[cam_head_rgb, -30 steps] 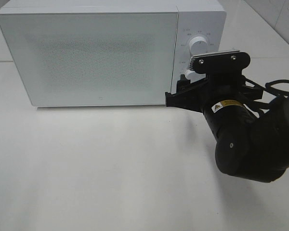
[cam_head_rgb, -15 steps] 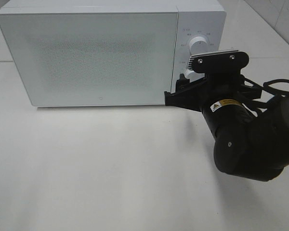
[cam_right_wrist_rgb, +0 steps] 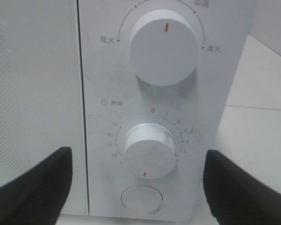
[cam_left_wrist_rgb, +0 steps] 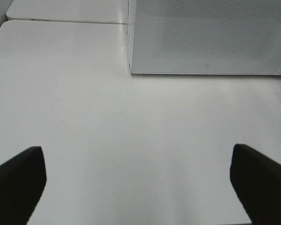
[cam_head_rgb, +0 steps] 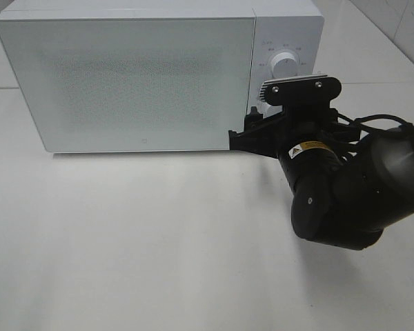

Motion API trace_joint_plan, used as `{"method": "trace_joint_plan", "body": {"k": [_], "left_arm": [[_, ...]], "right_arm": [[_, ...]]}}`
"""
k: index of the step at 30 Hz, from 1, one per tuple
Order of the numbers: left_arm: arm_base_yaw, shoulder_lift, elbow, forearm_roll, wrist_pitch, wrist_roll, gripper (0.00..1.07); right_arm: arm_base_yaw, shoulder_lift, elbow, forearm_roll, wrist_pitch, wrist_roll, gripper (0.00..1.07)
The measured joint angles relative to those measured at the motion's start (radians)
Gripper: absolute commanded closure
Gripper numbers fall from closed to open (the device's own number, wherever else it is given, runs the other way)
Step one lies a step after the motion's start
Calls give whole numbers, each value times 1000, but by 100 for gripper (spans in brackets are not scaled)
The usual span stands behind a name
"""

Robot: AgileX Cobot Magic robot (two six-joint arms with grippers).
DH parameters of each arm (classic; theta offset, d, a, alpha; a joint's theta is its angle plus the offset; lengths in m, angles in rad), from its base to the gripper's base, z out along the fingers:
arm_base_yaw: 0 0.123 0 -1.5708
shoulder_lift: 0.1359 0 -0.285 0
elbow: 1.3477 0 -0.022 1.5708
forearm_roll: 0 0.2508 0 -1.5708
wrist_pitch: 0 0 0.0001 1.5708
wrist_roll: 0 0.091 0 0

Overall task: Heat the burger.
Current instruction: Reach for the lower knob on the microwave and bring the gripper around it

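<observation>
The burger is out of view; the white microwave stands with its door closed and hides its inside. My right gripper is at the control panel, open, its dark fingers set wide on either side of the lower timer knob and apart from it. That knob's red mark points down, away from the 0 at the top. My left gripper hangs open over bare table, in front of the microwave, with nothing between its fingers.
An upper power knob and a round button share the panel with the timer knob. The white table stretches in front of the microwave. The right arm's bulky black body fills the right side.
The right arm has shifted a little left, closer to the panel, and its camera mount now covers the timer knob in the high view. Both grippers stay open.
</observation>
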Motion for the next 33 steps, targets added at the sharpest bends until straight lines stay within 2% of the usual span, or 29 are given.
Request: {"method": "trace_joint_plan", "body": {"k": [15, 33], "left_arm": [[0, 0, 0, 0, 0, 0, 7], [0, 0, 0, 0, 0, 0, 7]], "right_arm": [[-66, 68, -79, -57, 5, 21, 32], [-85, 110, -111, -65, 10, 45, 32]]}}
